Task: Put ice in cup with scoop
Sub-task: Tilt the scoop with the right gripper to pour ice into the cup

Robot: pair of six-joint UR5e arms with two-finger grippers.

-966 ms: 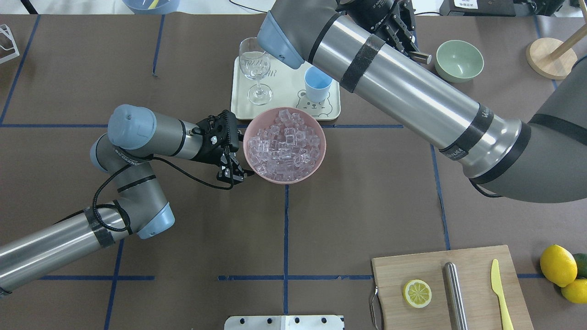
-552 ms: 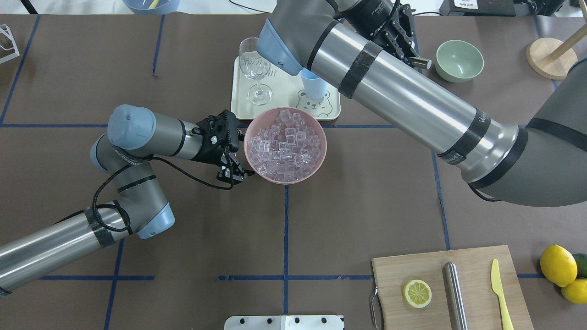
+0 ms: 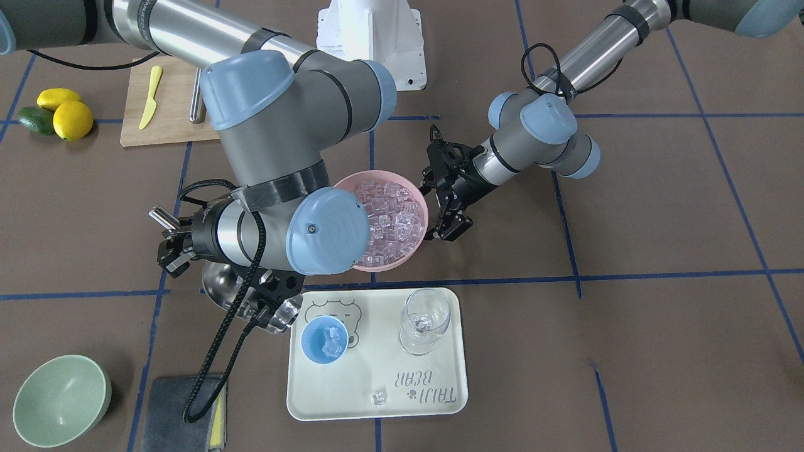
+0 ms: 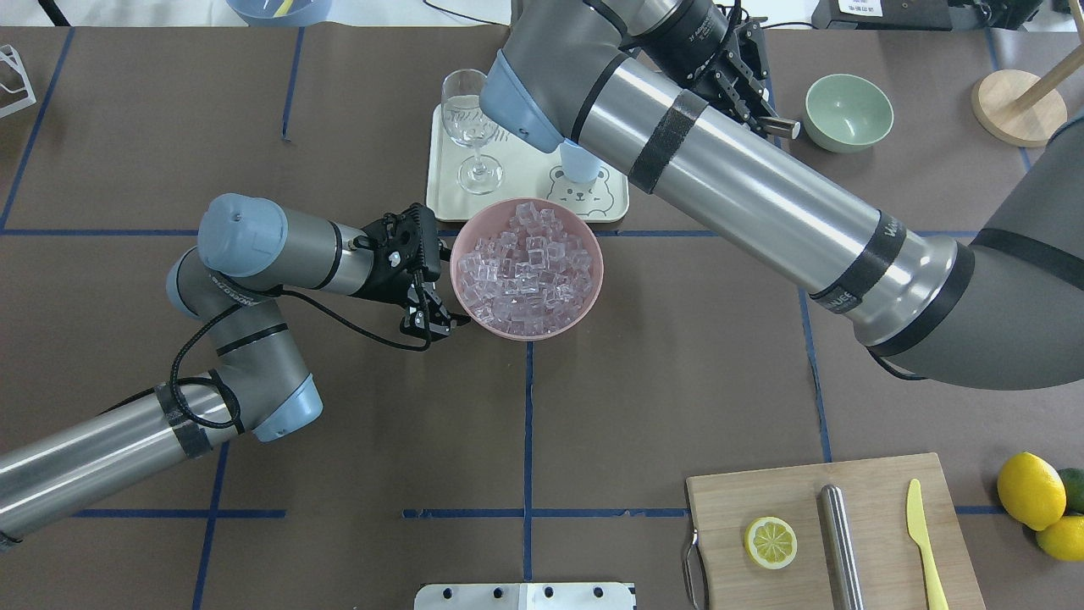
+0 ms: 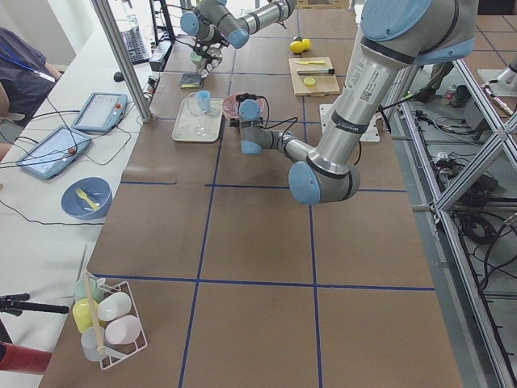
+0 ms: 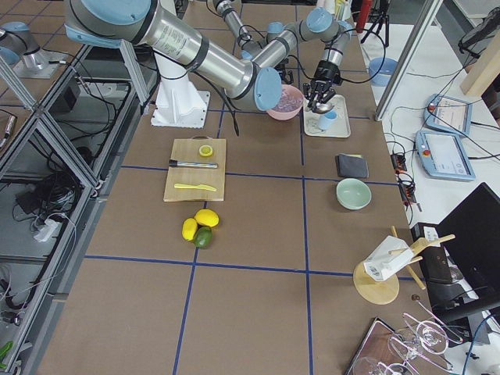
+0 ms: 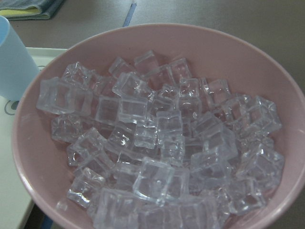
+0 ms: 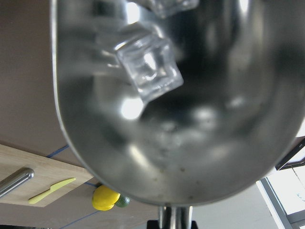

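- Front-facing: my right gripper (image 3: 173, 248) is clenched on the shiny steel scoop (image 3: 218, 284), tipped toward the small light-blue cup (image 3: 324, 339), probably to pour.
- Overhead: my left gripper (image 4: 432, 320) is at the pink bowl (image 4: 593, 292) rim; I can't tell its grip.
- Right wrist: a clear ice cube (image 8: 150, 67) sits in the trough.

A robotics lab: tape-gridded table (image 5: 258, 234), aluminium framing (image 5: 123, 58), operators' tablets (image 5: 50, 150) alongside.

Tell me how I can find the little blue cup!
Look for the cream tray with a bear drawing, right beside the big pink bowl of ice. On it, the cup is the short, light-blue one with no handle and some ice inside, not the tall clear wine glass.
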